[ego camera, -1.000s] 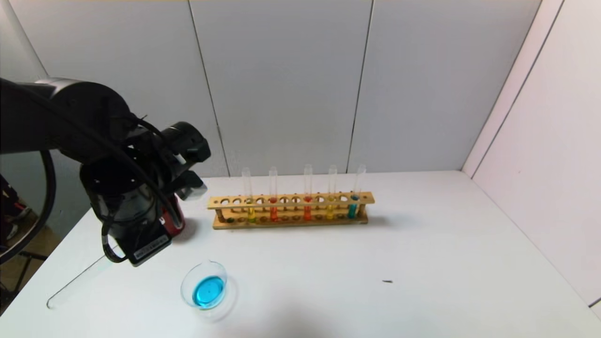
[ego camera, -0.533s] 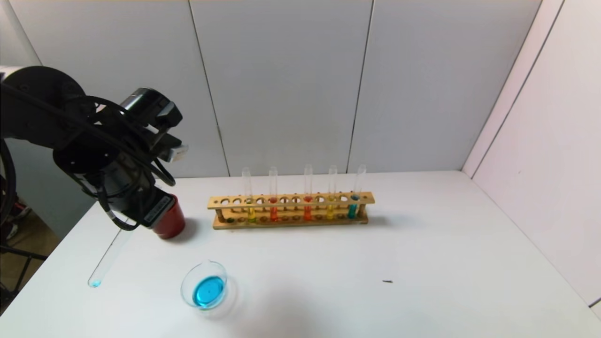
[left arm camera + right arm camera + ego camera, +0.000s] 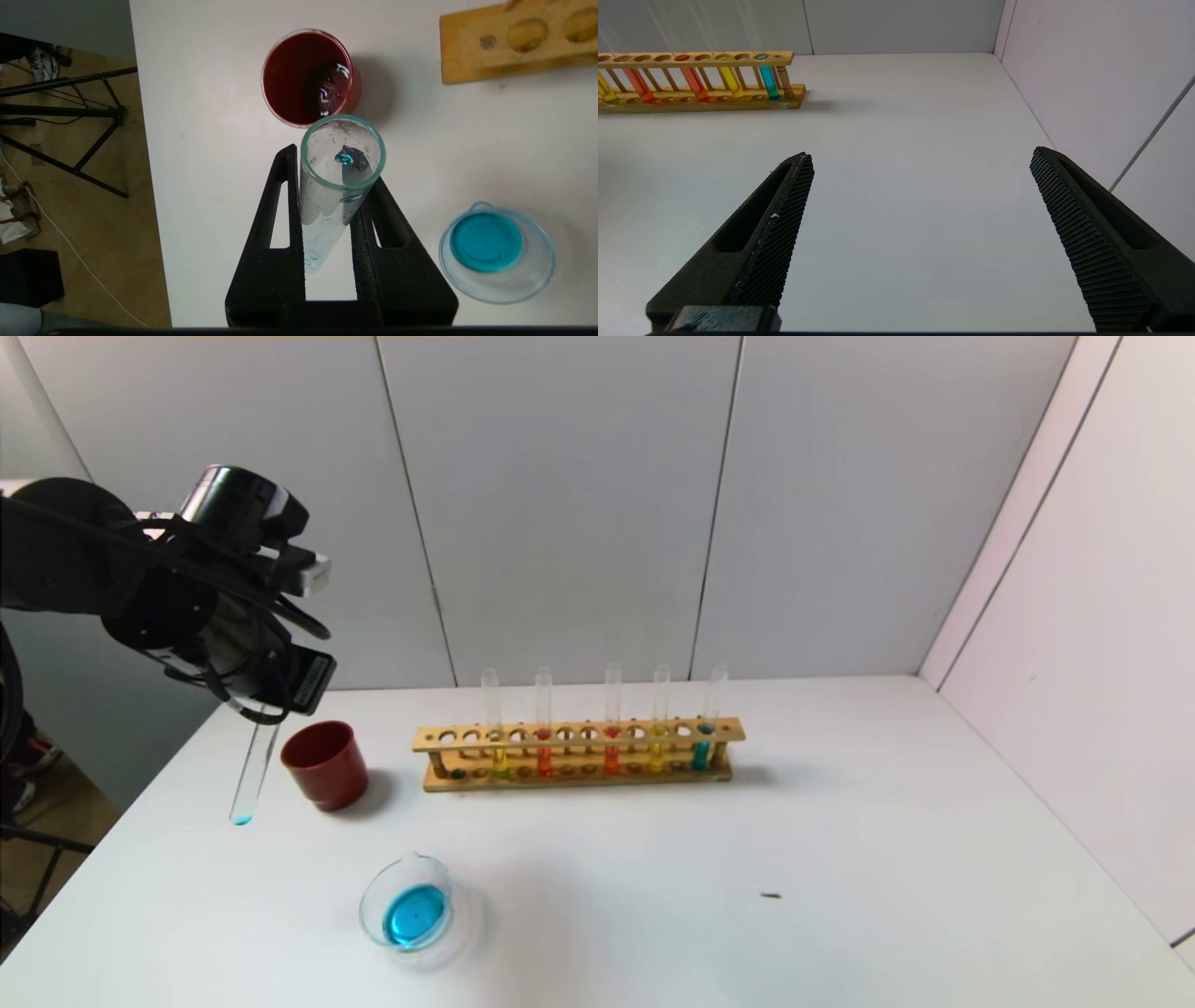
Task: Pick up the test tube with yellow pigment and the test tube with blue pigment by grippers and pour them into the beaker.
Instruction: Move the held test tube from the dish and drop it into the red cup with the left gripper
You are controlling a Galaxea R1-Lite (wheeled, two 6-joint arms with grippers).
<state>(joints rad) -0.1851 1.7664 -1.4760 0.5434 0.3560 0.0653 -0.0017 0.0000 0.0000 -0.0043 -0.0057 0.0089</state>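
Observation:
My left gripper [image 3: 266, 707] is shut on the test tube with blue pigment [image 3: 250, 773] and holds it nearly upright above the table, just left of the red cup. Only a drop of sky-blue liquid is left at its round bottom. In the left wrist view the tube [image 3: 322, 214] sits between the black fingers [image 3: 280, 205]. The beaker [image 3: 366, 905] stands near the table's front and holds blue liquid; it also shows in the left wrist view [image 3: 542, 275]. The test tube with yellow pigment [image 3: 499, 758] stands at the left of the rack. My right gripper [image 3: 920, 154] is open and empty over bare table.
A dark-red cup [image 3: 325, 765] stands left of the wooden rack [image 3: 579, 735]. The rack holds several tubes, among them golden-yellow [image 3: 656, 756] and teal [image 3: 700, 753] ones. The table's left edge [image 3: 140, 803] is close to the held tube. A small dark speck [image 3: 770, 895] lies front right.
My left gripper has risen and drawn back to the left, away from the beaker. The held tube has swung from nearly lying flat to nearly upright. The beaker has not moved.

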